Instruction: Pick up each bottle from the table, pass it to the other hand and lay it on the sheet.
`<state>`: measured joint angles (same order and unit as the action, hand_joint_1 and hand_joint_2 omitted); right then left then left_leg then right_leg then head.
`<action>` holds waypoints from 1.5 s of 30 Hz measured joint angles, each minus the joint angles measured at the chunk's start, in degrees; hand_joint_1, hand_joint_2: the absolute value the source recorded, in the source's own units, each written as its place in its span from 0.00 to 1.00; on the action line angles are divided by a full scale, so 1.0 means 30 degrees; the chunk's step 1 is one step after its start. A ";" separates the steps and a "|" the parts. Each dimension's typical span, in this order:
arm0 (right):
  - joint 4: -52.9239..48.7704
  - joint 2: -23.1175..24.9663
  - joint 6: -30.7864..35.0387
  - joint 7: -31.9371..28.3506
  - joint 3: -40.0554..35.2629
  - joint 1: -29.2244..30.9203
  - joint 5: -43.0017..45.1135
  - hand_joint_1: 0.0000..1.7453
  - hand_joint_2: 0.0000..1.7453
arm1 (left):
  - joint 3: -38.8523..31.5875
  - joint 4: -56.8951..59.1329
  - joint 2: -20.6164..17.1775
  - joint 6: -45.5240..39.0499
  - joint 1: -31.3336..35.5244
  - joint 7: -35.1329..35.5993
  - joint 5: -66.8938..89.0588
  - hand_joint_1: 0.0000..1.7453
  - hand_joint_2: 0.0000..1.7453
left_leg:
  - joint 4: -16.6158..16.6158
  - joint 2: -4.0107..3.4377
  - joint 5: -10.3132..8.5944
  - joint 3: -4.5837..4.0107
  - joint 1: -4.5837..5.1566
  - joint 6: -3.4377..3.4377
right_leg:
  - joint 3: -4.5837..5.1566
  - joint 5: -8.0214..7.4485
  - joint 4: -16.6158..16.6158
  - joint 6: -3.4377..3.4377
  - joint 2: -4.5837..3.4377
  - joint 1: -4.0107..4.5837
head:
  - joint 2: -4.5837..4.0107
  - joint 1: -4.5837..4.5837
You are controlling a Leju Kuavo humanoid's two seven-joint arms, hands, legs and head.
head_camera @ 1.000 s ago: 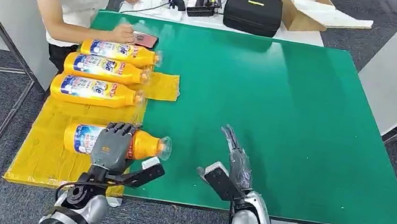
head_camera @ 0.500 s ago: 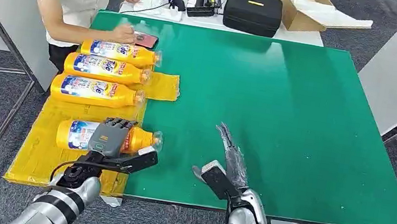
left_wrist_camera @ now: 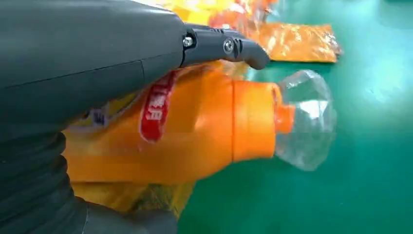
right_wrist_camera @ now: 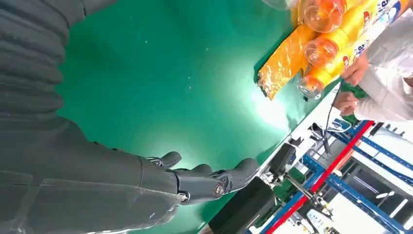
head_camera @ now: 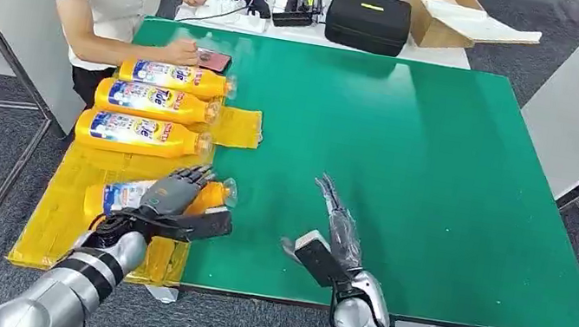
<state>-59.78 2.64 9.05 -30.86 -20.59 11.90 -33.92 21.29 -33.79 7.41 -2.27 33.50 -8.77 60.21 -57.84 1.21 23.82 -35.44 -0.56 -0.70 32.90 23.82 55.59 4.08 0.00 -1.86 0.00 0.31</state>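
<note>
At seven o'clock on the sheet (head_camera: 66,225), the left hand (head_camera: 175,198) releases the bottle (head_camera: 118,196); right hand (head_camera: 335,241) waits empty, fingers spread. Released carelessly, the bottle may roll off toward the table (head_camera: 443,170).

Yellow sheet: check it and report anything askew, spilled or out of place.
No spill or damage visible. The three far bottles lie in a neat parallel row on the yellow sheet. The nearest bottle, under the left hand, lies slightly slanted, its clear cap overhanging the sheet's edge onto the green table.

The Tide logo on the bottles (head_camera: 157,102) can be read.
</note>
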 measured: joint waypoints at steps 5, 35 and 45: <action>0.0343 0.0000 0.0058 -0.0205 0.0087 0.0156 0.0058 0.00 1.00 | 0.0153 -0.0022 -0.0015 -0.0545 -0.0126 -0.1004 -0.1105 0.00 1.00 | 0.0000 0.0000 0.0000 0.0002 0.0000 0.0000 | 0.0001 0.0000 0.0000 0.0000 0.0001 0.0000 | 0.0000 0.0000; 0.0532 0.0000 0.1334 -0.0738 0.0160 -0.0170 0.0169 0.00 1.00 | 0.3563 -0.8723 -0.0357 -0.6274 -0.4415 -0.3752 -0.3518 0.00 1.00 | -0.0001 -0.0006 0.0006 -0.0098 0.0005 -0.0003 | 0.0111 0.0003 -0.0004 0.0001 -0.0004 -0.0005 | 0.0000 0.0000; -0.3033 0.1332 -0.5214 -0.1809 0.2178 -0.2390 1.0165 0.00 1.00 | 0.4612 -1.1940 -0.0227 -0.0778 -0.7063 -0.6104 -1.4722 0.00 0.00 | 0.0001 -0.0011 0.0011 -0.0104 0.0000 0.0002 | 0.0124 0.0010 -0.0003 -0.0003 -0.0007 -0.0001 | 0.0000 0.0000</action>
<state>-68.88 6.64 -6.59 -36.29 -14.05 4.73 -3.43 35.13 -69.61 6.73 -4.60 12.31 -27.08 16.05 -57.84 1.18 23.85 -35.75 -0.56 -0.70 33.27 23.85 55.58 4.07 -0.02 -1.86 0.00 0.31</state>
